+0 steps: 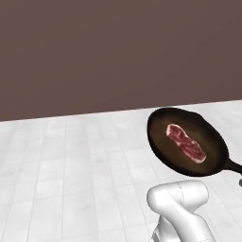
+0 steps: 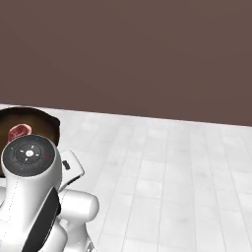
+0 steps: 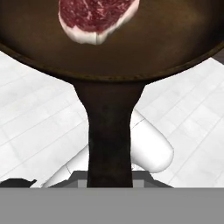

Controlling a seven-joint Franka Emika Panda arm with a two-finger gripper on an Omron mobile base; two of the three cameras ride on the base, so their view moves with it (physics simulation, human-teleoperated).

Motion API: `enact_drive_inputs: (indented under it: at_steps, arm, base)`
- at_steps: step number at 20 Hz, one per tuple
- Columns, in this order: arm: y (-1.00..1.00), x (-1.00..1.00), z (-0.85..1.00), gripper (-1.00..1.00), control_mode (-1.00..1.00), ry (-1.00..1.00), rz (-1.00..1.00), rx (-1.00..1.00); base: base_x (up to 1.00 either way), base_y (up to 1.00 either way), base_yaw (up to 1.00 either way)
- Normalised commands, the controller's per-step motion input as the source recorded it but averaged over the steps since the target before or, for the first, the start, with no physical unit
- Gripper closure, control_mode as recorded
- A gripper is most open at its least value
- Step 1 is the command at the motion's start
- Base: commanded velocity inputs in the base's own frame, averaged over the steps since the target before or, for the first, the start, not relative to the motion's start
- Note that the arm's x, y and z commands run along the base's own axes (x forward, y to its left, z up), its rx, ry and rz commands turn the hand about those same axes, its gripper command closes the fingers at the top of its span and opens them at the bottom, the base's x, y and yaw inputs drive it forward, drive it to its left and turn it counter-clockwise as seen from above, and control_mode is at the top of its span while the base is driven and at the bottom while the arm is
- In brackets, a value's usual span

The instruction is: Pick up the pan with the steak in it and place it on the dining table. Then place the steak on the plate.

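The dark pan (image 1: 163, 134) hangs in the air over the floor, tilted a little, with its handle (image 1: 234, 165) pointing right. The red-pink steak (image 1: 185, 142) lies flat near its middle. In the hand view the handle (image 3: 109, 131) runs straight down from the pan (image 3: 175, 43) into my gripper (image 3: 109, 183), which is shut on its end. The steak (image 3: 94, 17) sits at the top of that view. From the right base view the pan (image 2: 47, 123) and steak (image 2: 19, 131) peek out behind my arm. The dining table and the plate are out of view.
White tiled floor (image 1: 71, 165) spreads out below and ahead. A plain brown wall (image 1: 118, 52) closes the far side. My white arm (image 1: 182, 198) bends under the pan.
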Motion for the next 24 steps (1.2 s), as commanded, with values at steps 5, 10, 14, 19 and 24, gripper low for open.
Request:
enact_drive_inputs:
  at_steps: [5,10,14,19,24]
  arm:
    - [0.0,0.0,0.0,1.0,1.0,0.0,0.0,0.0]
    - [0.0,0.0,0.0,1.0,1.0,0.0,0.0,0.0]
    - [0.0,0.0,0.0,1.0,1.0,0.0,0.0,0.0]
    - [0.0,0.0,0.0,1.0,1.0,0.0,0.0,0.0]
    - [0.0,0.0,0.0,1.0,1.0,0.0,0.0,0.0]
  base:
    - [1.0,0.32,-0.09]
    - [1.0,0.32,-0.09]
    - [1.0,0.31,-0.09]
    - [1.0,0.28,-0.08]
    - [1.0,0.28,-0.08]
